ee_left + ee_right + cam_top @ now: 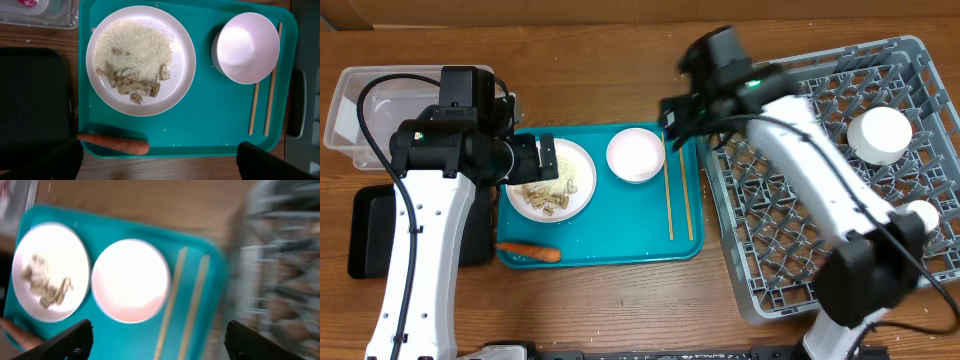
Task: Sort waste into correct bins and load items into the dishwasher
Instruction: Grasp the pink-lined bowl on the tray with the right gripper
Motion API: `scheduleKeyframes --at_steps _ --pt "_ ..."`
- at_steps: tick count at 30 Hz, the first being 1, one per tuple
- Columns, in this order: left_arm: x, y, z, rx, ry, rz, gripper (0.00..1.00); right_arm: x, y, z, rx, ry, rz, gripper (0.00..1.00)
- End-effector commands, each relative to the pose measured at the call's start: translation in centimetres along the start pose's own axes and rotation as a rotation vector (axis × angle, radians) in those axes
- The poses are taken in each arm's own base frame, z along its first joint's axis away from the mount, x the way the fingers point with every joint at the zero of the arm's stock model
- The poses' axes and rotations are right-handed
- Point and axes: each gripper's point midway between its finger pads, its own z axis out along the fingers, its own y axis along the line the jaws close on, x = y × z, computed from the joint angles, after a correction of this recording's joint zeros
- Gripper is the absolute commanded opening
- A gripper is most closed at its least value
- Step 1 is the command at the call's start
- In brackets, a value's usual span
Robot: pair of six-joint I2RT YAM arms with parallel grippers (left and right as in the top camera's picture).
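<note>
- Overhead: The left gripper [534,160] hung over the plate [565,195] at the left end of the teal tray [620,240], its fingers spread with nothing between them. The right gripper [682,122] hovered at the tray's far right corner, just beside the dish rack [790,250]. An upturned bowl [879,135] sat near the rack's far right corner. The clear tub [350,120] and the black tray [365,240] lay off the teal tray's left edge, partly under the left arm.
- Left wrist: The rice and scraps [131,55] covered much of the plate. The carrot [114,143] lay along the tray's near left edge. The second bowl [247,47] stood at the tray's right end, and the chopsticks [262,95] ran along the right edge just beside it.
- Right wrist: The view was blurred, yet the fingers stood wide apart and empty above that bowl and the chopsticks. Lifting the bowl looked like the step in hand. It would go best by pinching the rim on the side away from the chopsticks, since they crowded the bowl and the rack wall stood close.
</note>
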Motion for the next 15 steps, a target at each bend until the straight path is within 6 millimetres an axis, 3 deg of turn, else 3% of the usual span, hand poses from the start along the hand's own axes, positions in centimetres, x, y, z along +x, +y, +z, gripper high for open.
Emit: scheduleKeyframes --at_steps 1,11,15 --pt "-0.4 0.1 -0.5 -0.009 -0.021 -0.016 1.0 1.7 1.7 3.6 0.039 0.064 0.016 0.84" --pt "-0.3 0.1 -0.5 -0.01 -0.015 -0.017 1.0 4.1 -0.9 11.0 0.218 0.141 0.167 0.76" --pt "-0.3 0.1 -0.5 -0.011 -0.014 -0.017 1.0 4.7 -1.3 12.3 0.228 0.165 0.174 0.61"
